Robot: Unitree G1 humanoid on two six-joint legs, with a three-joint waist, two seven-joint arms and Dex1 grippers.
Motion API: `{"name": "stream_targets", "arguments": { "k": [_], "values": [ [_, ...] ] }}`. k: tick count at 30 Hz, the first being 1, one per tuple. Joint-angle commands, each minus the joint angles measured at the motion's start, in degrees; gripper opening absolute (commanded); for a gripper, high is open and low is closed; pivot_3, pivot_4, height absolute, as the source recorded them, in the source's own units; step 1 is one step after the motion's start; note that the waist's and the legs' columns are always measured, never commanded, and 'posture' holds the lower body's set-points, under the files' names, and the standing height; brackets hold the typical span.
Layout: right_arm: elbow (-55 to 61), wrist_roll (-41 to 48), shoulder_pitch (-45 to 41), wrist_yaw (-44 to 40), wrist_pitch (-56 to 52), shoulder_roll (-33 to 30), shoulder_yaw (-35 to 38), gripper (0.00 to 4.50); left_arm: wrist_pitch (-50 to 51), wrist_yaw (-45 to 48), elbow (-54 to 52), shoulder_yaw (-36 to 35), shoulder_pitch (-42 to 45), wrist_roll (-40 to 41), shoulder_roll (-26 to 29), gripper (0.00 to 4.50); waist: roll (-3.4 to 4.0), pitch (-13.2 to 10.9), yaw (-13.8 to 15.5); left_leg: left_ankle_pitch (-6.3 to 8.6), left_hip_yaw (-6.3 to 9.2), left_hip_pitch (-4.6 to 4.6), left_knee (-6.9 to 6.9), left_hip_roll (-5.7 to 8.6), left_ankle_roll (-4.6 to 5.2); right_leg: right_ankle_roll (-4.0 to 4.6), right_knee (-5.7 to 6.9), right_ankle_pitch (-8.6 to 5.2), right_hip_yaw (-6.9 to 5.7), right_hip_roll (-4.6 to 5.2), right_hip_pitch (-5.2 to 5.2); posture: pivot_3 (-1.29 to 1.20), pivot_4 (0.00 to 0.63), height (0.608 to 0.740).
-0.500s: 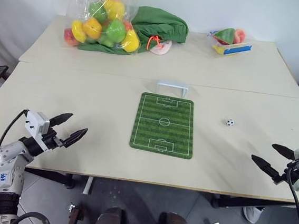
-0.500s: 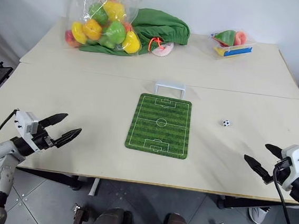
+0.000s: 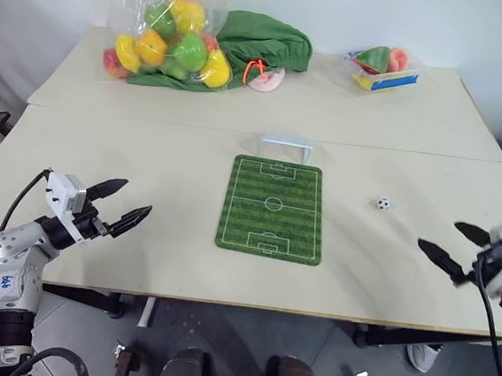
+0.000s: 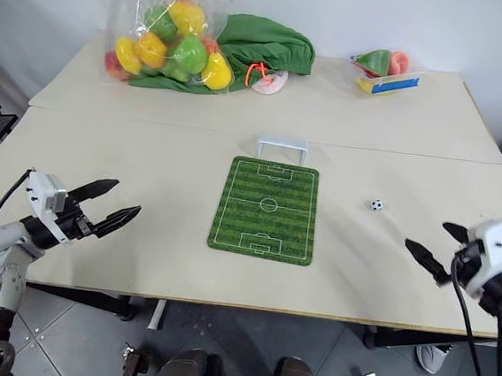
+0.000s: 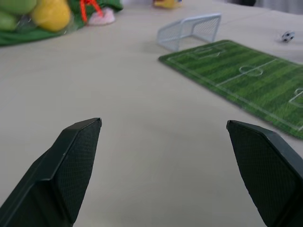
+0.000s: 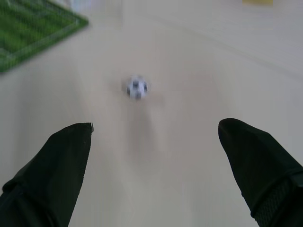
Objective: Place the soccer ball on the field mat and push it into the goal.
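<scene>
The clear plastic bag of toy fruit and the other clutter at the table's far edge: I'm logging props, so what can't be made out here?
- Clear plastic bag of toy fruit: top cut off by the head views' upper edge; count hidden by overlap.
- Small clear tray: contents too small to identify.
- Crumpled green cloth: hides whatever lies beneath.
- Tiny black-and-white soccer ball: blurred in the right wrist view.

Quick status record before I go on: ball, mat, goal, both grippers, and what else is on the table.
soccer ball: on the bare table, right of the mat, not on it
field mat: flat, mid-table, nothing on it
goal: upright at the mat's far end
left gripper: jaws open, empty, over the table left of the mat
right gripper: jaws open, empty, pointing at the ball, short of it
bag of toy fruit: far left
green cloth: beside the bag
small tray: far right
</scene>
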State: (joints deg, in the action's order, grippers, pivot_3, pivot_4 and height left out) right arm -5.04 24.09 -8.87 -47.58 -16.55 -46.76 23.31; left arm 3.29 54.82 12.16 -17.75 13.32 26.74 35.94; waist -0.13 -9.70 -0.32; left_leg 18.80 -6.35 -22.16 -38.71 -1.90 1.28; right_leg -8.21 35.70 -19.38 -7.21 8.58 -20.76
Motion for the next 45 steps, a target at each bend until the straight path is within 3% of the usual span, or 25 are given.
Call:
{"name": "stream_targets", "arguments": {
  "k": [1,10,23,27,34,41,45],
  "values": [
    [-3.9,-1.4,-7.3,-0.3,-0.5,-0.3,-3.8,4.46,1.7,0.4,-4.1,2.1,2.4,1.0,-0.7,4.5,0.0,0.0,0.1,0.0,0.01,0.0,-0.01,0.0,0.0,0.0,0.02,0.0,-0.01,0.0,0.0,0.0,0.15,0.74],
    [-28.0,-9.6,-24.0,-2.5,6.6,2.3,-13.5,4.46,1.7,4.9,-4.2,6.0,5.1,1.5,-2.8,4.5,-0.01,0.0,0.1,0.0,0.08,-0.12,-0.08,0.12,0.01,0.0,0.03,0.0,-0.15,0.0,-0.02,0.0,0.15,0.74],
    [-48.5,-16.0,-33.9,-4.5,14.9,7.8,-18.5,4.46,0.9,4.1,-4.1,6.3,5.2,0.5,-3.8,4.5,0.0,0.0,-1.3,0.0,0.16,-0.14,-0.16,0.08,0.0,0.0,0.11,0.0,-0.18,-0.02,0.0,0.0,0.15,0.74],
    [-49.3,-15.9,-34.3,-5.4,14.6,8.2,-18.3,3.18,0.6,4.2,-4.2,6.1,4.8,0.8,-3.8,4.5,0.0,0.0,-1.4,0.0,0.2,-0.12,-0.22,0.04,0.0,0.0,0.11,0.0,-0.19,-0.02,0.06,0.0,0.15,0.74],
    [-42.1,-14.3,-32.9,-4.8,12.4,7.9,-16.9,0.87,-1.2,6.7,-3.0,4.8,3.4,1.8,-3.3,4.5,0.0,0.0,-1.2,0.0,0.27,-0.14,-0.27,0.0,0.0,0.0,0.13,0.0,-0.21,0.01,0.09,0.0,0.15,0.74],
    [-6.4,-7.3,-29.6,-4.6,-10.4,12.5,-21.8,0.85,-4.0,18.9,1.3,3.3,2.5,6.6,-3.4,4.5,0.2,-0.1,-1.6,-0.01,0.14,-0.19,-0.21,-0.06,-0.03,0.0,0.28,0.0,-0.16,-0.05,-0.19,0.0,0.15,0.74],
    [5.2,-6.4,-27.8,-6.8,-15.7,15.0,-28.7,0.85,-6.5,23.4,4.7,2.9,3.2,6.8,-3.2,4.5,0.18,-0.1,-1.2,-0.01,0.12,-0.28,-0.21,0.03,-0.05,0.0,0.34,0.0,-0.17,-0.05,-0.33,0.0,0.15,0.74]
  ]
}}
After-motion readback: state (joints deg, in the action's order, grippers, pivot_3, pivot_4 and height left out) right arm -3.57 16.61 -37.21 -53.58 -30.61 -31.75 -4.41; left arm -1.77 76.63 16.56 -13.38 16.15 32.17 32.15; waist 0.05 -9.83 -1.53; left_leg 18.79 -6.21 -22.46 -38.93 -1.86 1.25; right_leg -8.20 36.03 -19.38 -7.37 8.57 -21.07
